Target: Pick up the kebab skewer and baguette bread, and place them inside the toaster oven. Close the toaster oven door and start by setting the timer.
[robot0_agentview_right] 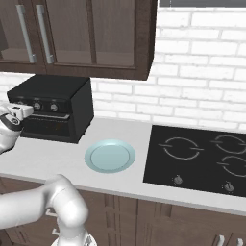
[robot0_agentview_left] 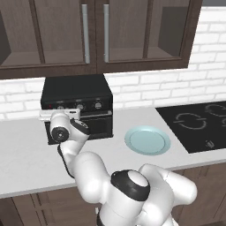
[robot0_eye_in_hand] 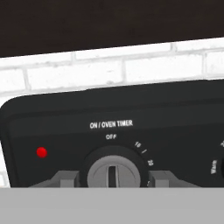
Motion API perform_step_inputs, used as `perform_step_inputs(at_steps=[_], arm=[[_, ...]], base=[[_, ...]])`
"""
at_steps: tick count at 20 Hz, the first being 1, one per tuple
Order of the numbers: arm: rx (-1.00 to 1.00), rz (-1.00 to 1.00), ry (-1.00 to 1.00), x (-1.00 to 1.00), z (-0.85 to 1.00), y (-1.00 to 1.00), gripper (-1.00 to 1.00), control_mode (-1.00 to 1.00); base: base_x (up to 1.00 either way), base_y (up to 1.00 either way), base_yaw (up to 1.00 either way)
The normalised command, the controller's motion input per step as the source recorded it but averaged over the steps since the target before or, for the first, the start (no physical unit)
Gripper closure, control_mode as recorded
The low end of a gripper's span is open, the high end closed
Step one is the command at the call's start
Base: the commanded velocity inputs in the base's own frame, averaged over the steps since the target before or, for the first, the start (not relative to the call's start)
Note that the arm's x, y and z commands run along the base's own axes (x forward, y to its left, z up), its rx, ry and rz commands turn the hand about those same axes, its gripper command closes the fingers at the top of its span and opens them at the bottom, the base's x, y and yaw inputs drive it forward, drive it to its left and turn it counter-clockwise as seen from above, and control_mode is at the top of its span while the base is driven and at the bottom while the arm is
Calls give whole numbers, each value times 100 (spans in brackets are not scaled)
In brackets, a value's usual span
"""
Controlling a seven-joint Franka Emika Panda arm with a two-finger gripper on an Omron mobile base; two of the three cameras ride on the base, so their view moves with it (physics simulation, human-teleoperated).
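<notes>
The black toaster oven (robot0_agentview_left: 77, 95) (robot0_agentview_right: 53, 96) stands on the counter under the cabinets, and the toaster oven door (robot0_agentview_left: 97, 126) (robot0_agentview_right: 48, 129) is closed. My gripper (robot0_eye_in_hand: 112, 178) (robot0_agentview_left: 62, 115) (robot0_agentview_right: 24, 111) is at the left end of the oven's knob panel. In the hand view its two fingertips (robot0_eye_in_hand: 65, 178) flank the grey timer knob (robot0_eye_in_hand: 111, 171) labelled ON / OVEN TIMER. A small gap shows on each side, and the knob's slot points up at OFF. The kebab skewer and the baguette bread are hidden.
A pale blue plate (robot0_agentview_left: 147, 140) (robot0_agentview_right: 110, 156) lies bare on the counter right of the oven. A black cooktop (robot0_agentview_left: 198, 123) (robot0_agentview_right: 197, 156) lies further right. A red light (robot0_eye_in_hand: 41, 152) glows left of the timer knob. Dark cabinets (robot0_agentview_left: 95, 35) hang just above the oven.
</notes>
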Motion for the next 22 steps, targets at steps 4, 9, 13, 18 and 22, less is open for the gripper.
perform_step_inputs(at_steps=[4,9,13,18,22], arm=[[0,0,0,0,0,0,100,-100],[0,-8,0,0,0,0,100,-100],[0,-12,0,-2,0,0,100,-100],[0,-5,0,0,0,0,100,-100],[0,1,0,0,0,0,100,-100]], base=[[0,0,0],[0,0,0],[0,0,0],[0,0,0],[0,0,0]])
